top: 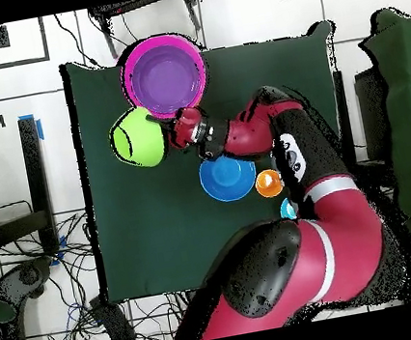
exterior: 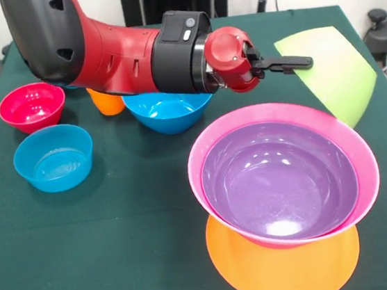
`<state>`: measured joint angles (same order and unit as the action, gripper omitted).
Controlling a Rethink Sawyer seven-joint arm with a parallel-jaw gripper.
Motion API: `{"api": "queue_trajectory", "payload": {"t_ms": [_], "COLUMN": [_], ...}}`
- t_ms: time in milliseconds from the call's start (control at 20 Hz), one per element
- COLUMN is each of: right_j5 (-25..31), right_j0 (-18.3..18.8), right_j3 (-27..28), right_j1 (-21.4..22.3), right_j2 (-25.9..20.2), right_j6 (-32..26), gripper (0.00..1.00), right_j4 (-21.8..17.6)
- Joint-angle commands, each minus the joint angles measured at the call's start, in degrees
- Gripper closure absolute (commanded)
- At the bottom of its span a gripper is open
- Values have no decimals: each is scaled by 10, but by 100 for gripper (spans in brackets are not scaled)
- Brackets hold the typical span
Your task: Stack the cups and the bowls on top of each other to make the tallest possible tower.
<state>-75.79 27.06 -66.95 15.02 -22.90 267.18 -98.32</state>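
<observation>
The tower stands at the front right: a flat orange bowl (exterior: 284, 269) as base, a pink bowl (exterior: 282, 110) on it and a purple bowl (exterior: 277, 177) nested inside. My gripper (exterior: 299, 62) is shut on the rim of the green bowl (exterior: 336, 76), which hangs tilted just behind the tower. From above, the green bowl (top: 137, 138) sits beside the purple bowl (top: 166, 75), with the gripper (top: 155, 120) at its edge. The orange cup (exterior: 107, 102) stands behind my arm, next to a large blue bowl (exterior: 169, 111).
A small red bowl (exterior: 32, 106) and a small light blue bowl (exterior: 54, 158) sit at the left. In the overhead view a small light blue piece (top: 288, 208) shows beside the orange cup (top: 269, 183), mostly covered by the arm. My forearm spans the blue bowl (top: 228, 178).
</observation>
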Motion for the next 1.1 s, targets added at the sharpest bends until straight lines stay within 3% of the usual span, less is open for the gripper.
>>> {"api": "queue_trajectory", "payload": {"t_ms": [50,200,550,900,1100], "right_j5": [26,40,-17,-7,-23], "right_j0": [-16,-12,-48,-61,-82], "right_j3": [15,5,24,25,41], "right_j1": [-5,0,-15,-18,-31], "right_j2": [30,20,88,108,152], "right_j6": [226,226,241,242,246], "gripper": [100,100,100,100,100], "right_j4": [-5,-5,5,10,21]}}
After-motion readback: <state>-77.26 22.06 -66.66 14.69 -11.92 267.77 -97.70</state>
